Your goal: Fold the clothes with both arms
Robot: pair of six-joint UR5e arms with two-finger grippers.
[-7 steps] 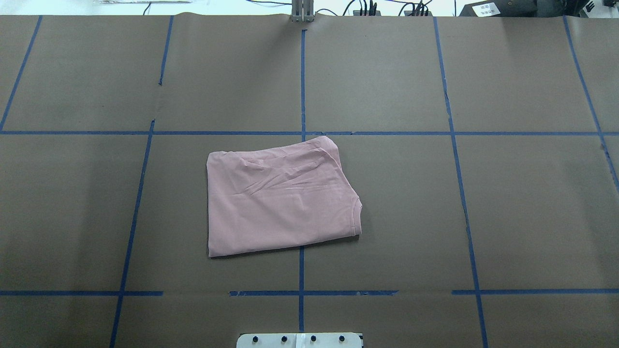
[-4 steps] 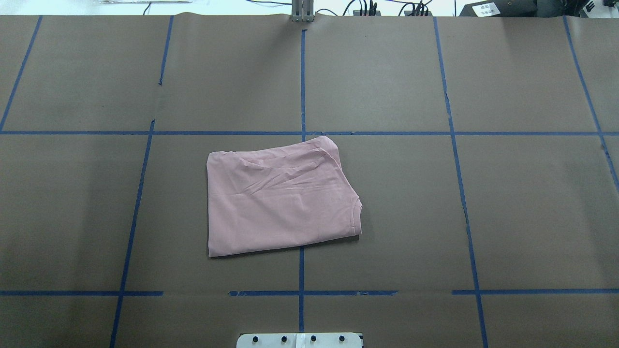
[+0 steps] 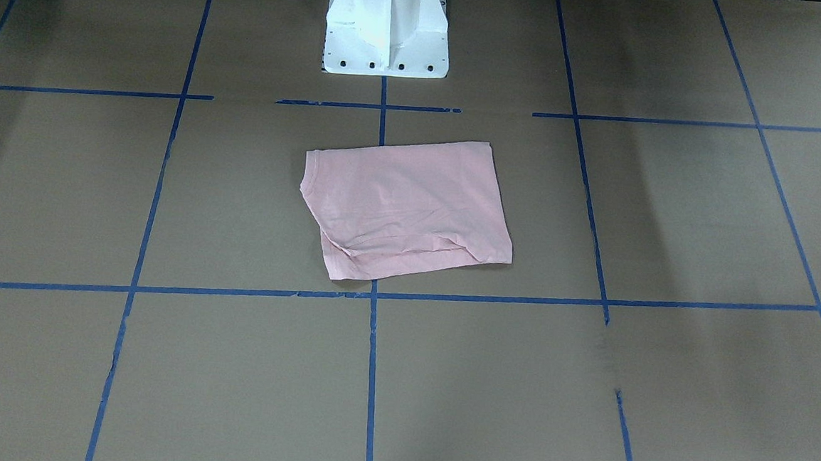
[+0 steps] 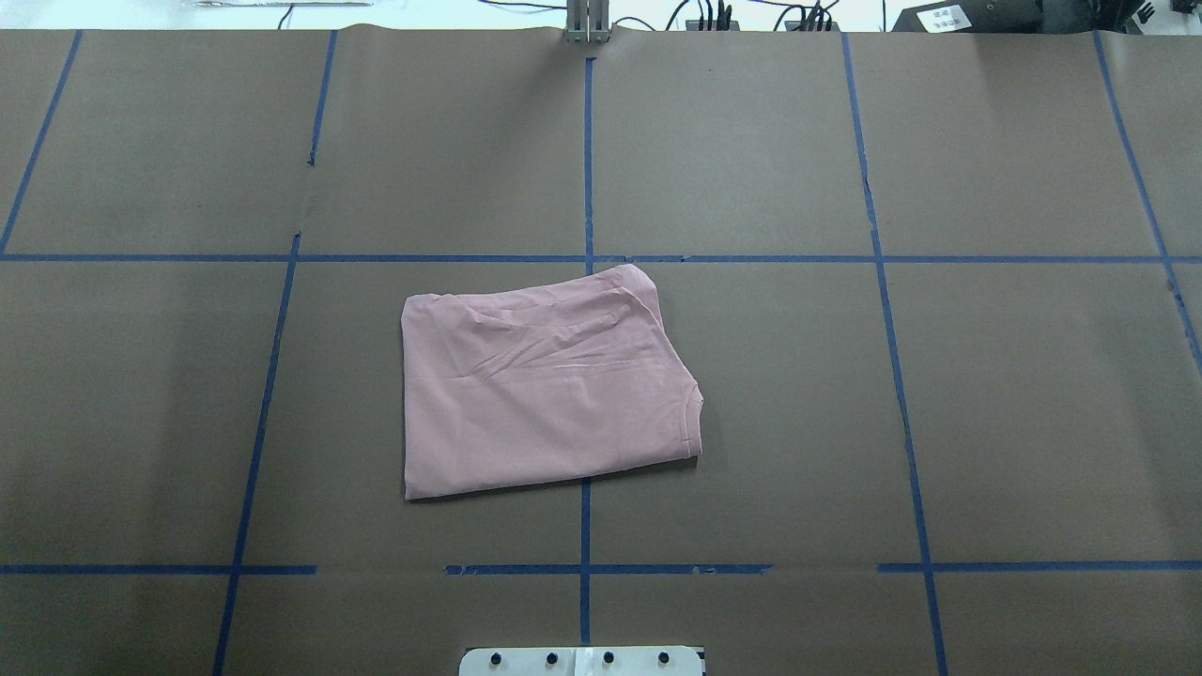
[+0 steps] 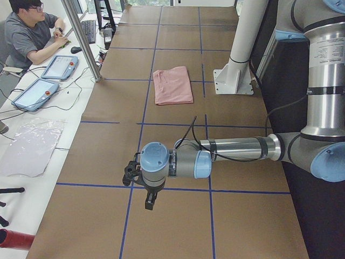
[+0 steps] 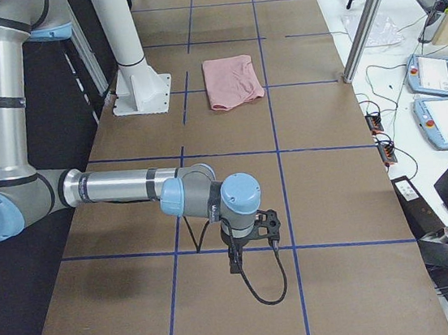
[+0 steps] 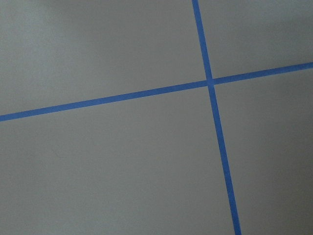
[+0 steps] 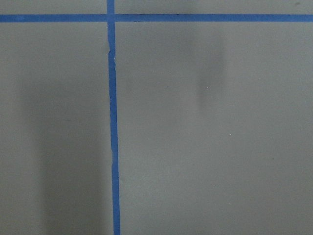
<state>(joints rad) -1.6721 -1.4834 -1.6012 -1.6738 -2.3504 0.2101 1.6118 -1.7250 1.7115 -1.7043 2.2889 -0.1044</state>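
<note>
The pale pink T-shirt point(image 4: 545, 385) lies folded into a rough rectangle at the table's middle, plain side up, its print hidden. Its ribbed neck edge point(image 4: 695, 413) shows at the right. It also shows in the front-facing view point(image 3: 408, 205) and both side views point(image 5: 172, 85) point(image 6: 231, 81). My left gripper point(image 5: 131, 176) hovers over the table far from the shirt, near the table's left end. My right gripper point(image 6: 266, 228) hovers near the right end. Both show only in side views, and they are open. Both wrist views show only brown table and blue tape.
The white pedestal base point(image 3: 385, 43) stands near the shirt on the robot's side. Blue tape lines point(image 4: 587, 160) grid the brown table. An operator point(image 5: 32, 38) sits at a side bench with tablets point(image 5: 59, 66). Cables and boxes point(image 4: 751, 17) lie beyond the far edge.
</note>
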